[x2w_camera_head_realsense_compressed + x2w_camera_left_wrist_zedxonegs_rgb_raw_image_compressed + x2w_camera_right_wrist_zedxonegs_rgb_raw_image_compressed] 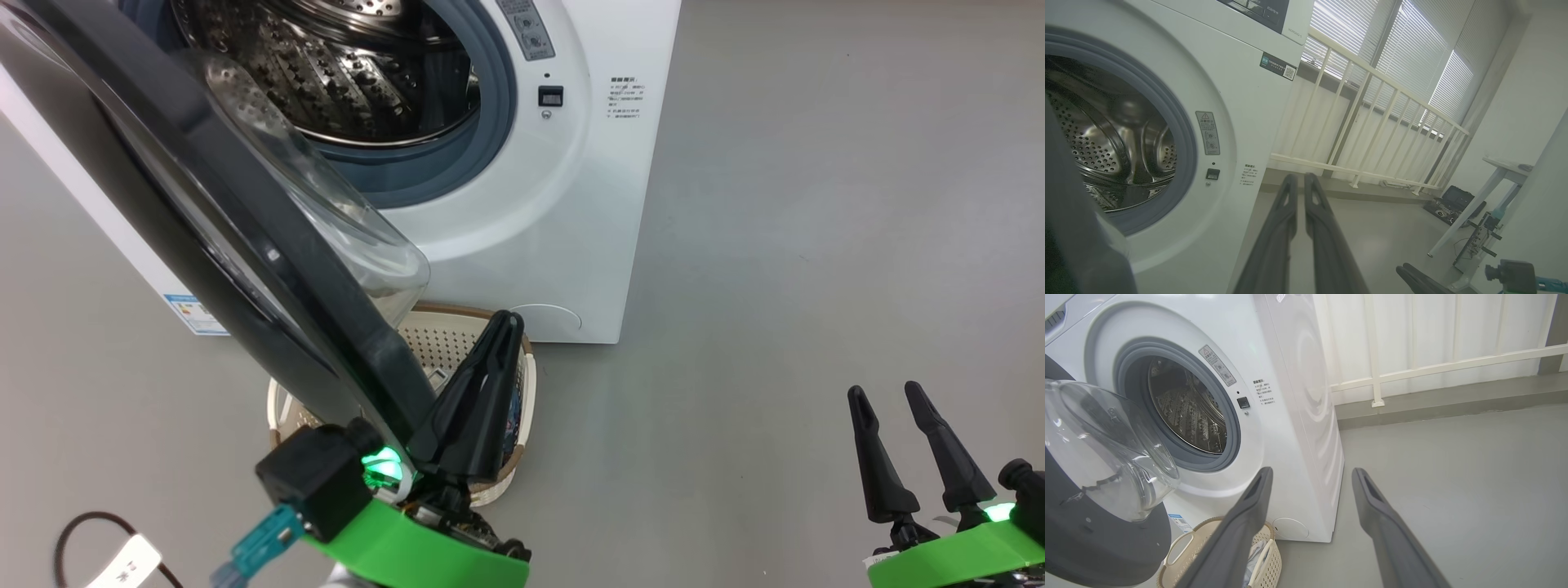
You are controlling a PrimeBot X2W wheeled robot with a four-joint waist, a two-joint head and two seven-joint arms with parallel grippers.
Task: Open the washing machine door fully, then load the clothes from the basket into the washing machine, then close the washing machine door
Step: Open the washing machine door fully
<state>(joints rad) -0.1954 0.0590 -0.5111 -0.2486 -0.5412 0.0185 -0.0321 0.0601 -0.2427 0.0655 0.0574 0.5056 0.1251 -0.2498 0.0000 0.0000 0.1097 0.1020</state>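
We see the washing machine door [245,220] in glossy black plastic around a smooth clear glass bowl [351,237]. The washing machine [588,204] is smooth, softly shining white, with a bright perforated steel drum [351,73] and a matt grey-blue rubber gasket [490,122]. To us the basket [445,343] looks like cream perforated plastic with a brown woven-look rim, the left claw [508,318] and right claw [884,390] matt dark plastic, the floor [816,245] smooth matt grey.
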